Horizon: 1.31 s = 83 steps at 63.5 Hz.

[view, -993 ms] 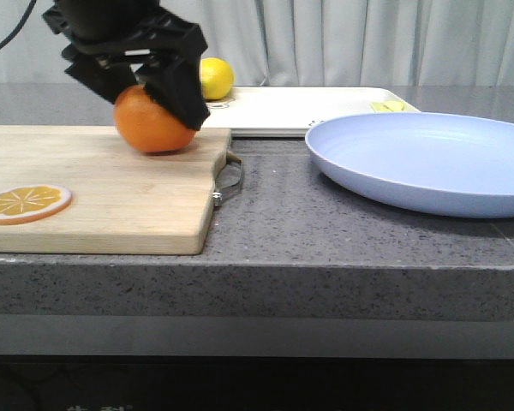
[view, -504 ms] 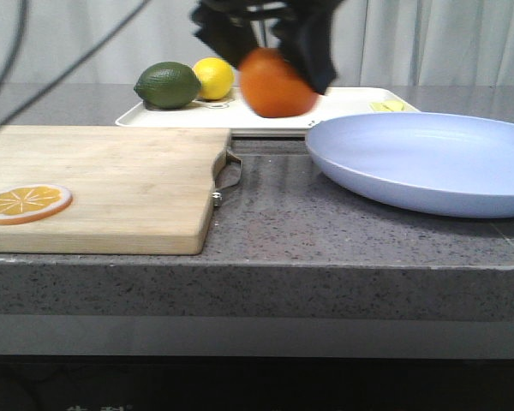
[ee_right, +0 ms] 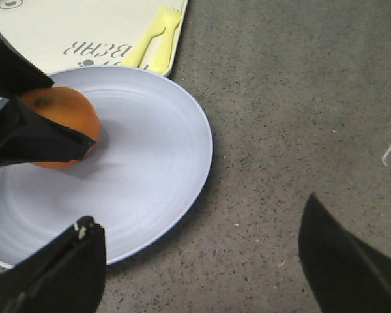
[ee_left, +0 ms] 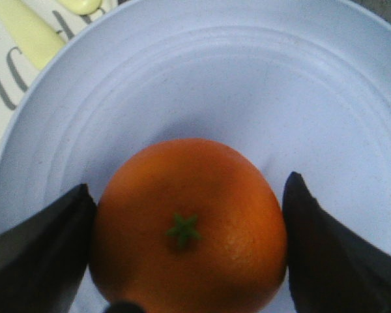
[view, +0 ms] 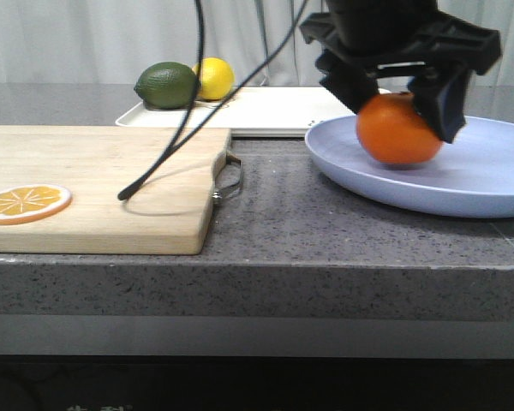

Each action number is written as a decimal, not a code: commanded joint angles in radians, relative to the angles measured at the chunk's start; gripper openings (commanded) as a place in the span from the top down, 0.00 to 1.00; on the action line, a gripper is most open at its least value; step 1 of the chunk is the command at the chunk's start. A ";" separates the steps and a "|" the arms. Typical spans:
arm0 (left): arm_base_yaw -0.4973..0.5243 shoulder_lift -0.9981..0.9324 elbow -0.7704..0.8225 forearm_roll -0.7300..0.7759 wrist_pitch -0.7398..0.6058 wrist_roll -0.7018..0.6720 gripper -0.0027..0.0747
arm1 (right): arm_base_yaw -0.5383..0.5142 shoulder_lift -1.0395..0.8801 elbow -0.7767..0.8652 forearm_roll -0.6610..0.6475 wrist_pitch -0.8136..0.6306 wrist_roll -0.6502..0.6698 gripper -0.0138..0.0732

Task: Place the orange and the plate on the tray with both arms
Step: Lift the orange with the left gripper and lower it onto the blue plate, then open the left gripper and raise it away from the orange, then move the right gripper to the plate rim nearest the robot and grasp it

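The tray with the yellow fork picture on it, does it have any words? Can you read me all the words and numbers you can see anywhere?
"BEAR": dark capital letters printed on the cream tray, seen upside down in the right wrist view, beside its yellow fork drawing.
More dark letters show on the tray in the left wrist view, cut off and blurred, not readable.
The plate, the orange and the cutting board carry no text.

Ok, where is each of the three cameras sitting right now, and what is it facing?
Front: low at the table edge, facing forward; shows left gripper on the orange over the plate.
Left wrist: directly above the orange, both fingers showing.
Right wrist: above bare counter beside the plate, right gripper open.
All three share orange and plate.
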State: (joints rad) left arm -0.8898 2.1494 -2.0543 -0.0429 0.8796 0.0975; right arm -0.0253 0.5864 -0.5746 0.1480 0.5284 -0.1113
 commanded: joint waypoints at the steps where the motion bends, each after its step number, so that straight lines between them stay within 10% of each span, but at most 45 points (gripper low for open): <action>1: -0.012 -0.044 -0.062 -0.012 -0.056 -0.009 0.36 | 0.001 0.008 -0.036 -0.005 -0.069 -0.001 0.14; 18: -0.014 -0.032 -0.075 -0.012 -0.059 -0.017 0.08 | 0.001 0.008 -0.036 -0.005 -0.069 -0.001 0.14; 50: -0.010 -0.258 -0.074 -0.003 0.023 -0.087 0.12 | 0.001 0.008 -0.036 -0.005 -0.063 -0.001 0.14; 83: 0.034 -0.908 0.743 0.063 -0.250 -0.091 0.13 | 0.000 0.138 -0.152 0.029 0.132 0.000 0.14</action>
State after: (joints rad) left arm -0.8739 1.3522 -1.3871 0.0160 0.7375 0.0174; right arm -0.0253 0.6731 -0.6536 0.1653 0.6512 -0.1113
